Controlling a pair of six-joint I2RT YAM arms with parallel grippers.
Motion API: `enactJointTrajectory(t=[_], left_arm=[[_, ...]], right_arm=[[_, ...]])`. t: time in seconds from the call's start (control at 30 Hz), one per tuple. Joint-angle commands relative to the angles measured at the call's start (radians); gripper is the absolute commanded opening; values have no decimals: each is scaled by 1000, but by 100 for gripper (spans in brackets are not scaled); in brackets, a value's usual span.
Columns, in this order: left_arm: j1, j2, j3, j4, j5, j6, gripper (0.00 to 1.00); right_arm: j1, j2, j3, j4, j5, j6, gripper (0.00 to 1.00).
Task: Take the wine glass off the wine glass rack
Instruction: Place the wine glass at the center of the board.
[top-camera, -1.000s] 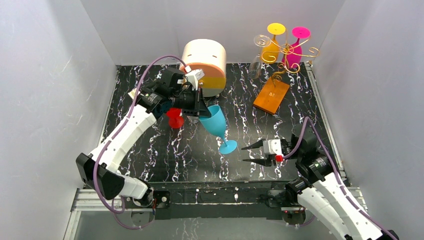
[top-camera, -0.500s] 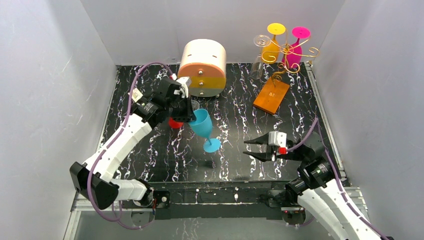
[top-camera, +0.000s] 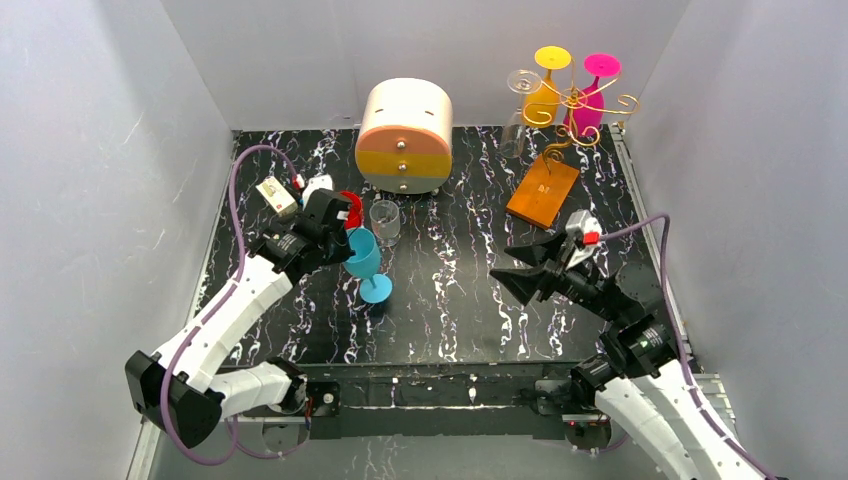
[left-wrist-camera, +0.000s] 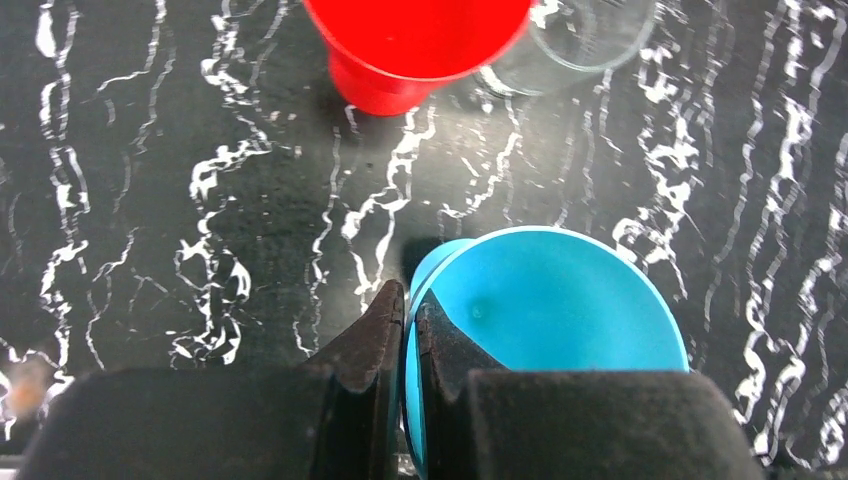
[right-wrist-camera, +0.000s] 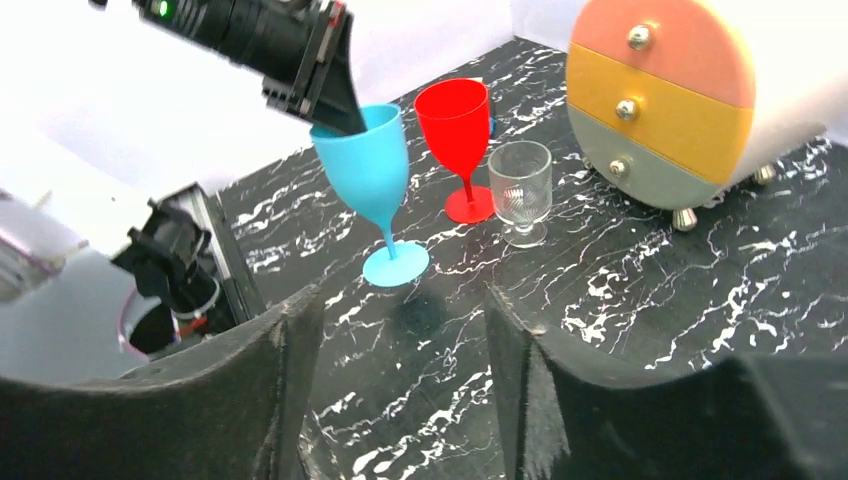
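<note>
Setting-down judged the step in hand: left pincer clamps the rim of the blue wine glass, one finger inside the bowl, foot seemingly just off the bench. Advice: descend level and release only once the foot sits flat.

Bowl empty. Red glass and clear tumbler just beyond that pincer, both apparently empty.

Right pincer wide, holding nothing. Rack well beyond it, other glasses hanging on it.

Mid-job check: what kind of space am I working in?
Probably a lab test cell, not a kitchen: plain white walls box in a black marbled table, with the wine glass rack and a round drawer box staged as props.
</note>
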Motion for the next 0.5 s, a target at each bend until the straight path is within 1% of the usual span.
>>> enactJointTrajectory(t=[0.0, 0.13, 0.23, 0.3, 0.37, 0.47], left_arm=[[30, -25, -37, -24, -182, -79, 0], [88, -29, -67, -12, -210, -99, 0], [107, -31, -85, 4, -219, -110, 0], [113, -36, -101, 23, -240, -110, 0], [119, -35, -111, 29, -262, -110, 0], [126, -37, -132, 57, -290, -103, 0]], right_arm=[[-4, 37, 112, -63, 165, 209, 72], [-3, 103, 224, -207, 241, 351, 84], [-3, 169, 321, -354, 278, 434, 86], [-4, 215, 367, -420, 269, 461, 87], [-3, 254, 402, -453, 246, 487, 88], [-3, 288, 423, -437, 193, 522, 89]])
